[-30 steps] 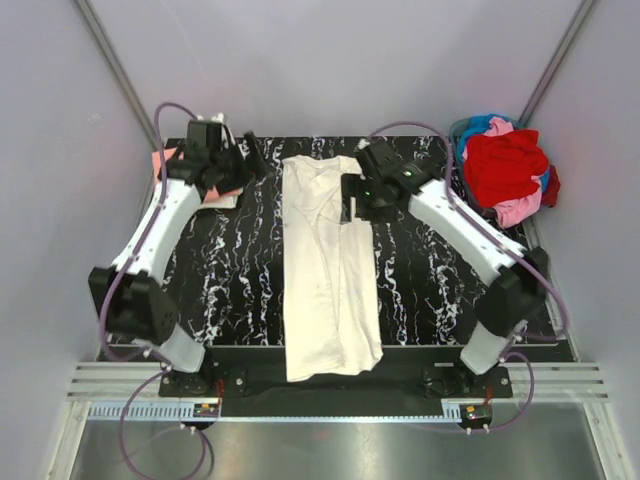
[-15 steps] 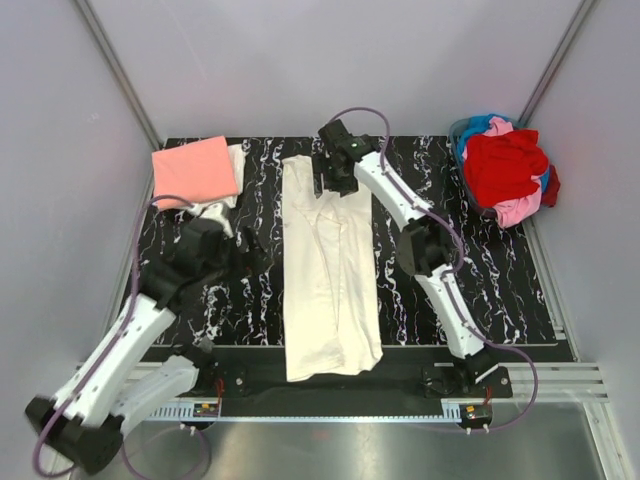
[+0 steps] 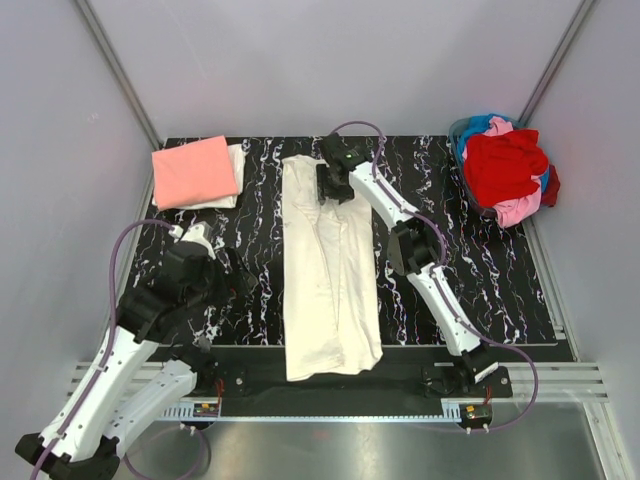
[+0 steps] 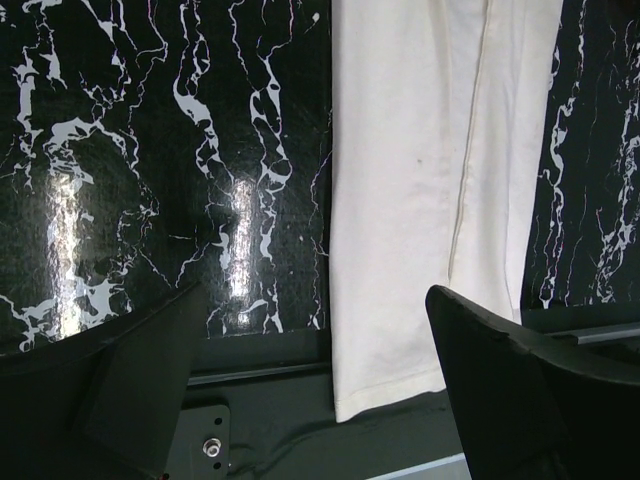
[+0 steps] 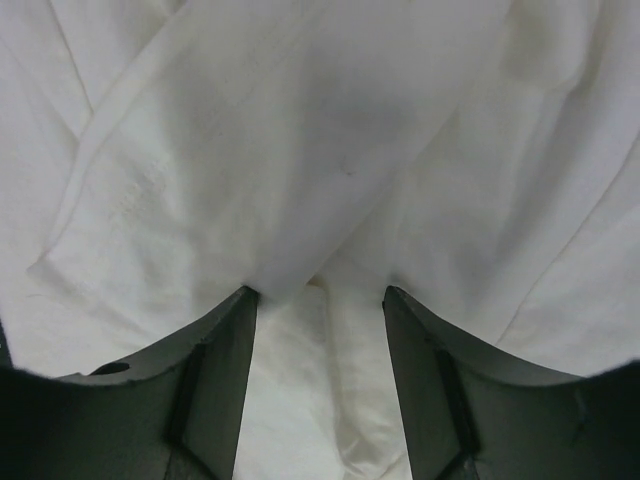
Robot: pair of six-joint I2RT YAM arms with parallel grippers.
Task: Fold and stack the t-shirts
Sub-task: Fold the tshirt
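your right gripper [image 5: 318,296] presses the collar end of the cream t-shirt [image 3: 330,290], a long strip down the table [image 3: 250,200], jaws half apart astride a pucker, likely to pinch it for folding. your left gripper [image 4: 312,296] hangs wide open, empty, near the hem.

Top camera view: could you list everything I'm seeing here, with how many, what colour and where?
Table: one, black with white veins, centre.
Cream t-shirt: one, cream, folded into a long strip down the table's middle.
Salmon-pink t-shirt: one, folded, far left corner.
White t-shirt: one, under the salmon-pink one.
Heap of t-shirts: count unclear; red, pink, blue; far right corner.
Left gripper: one, black, open, above the table's near left.
Right gripper: one, black, jaws apart on the cream t-shirt's far end.
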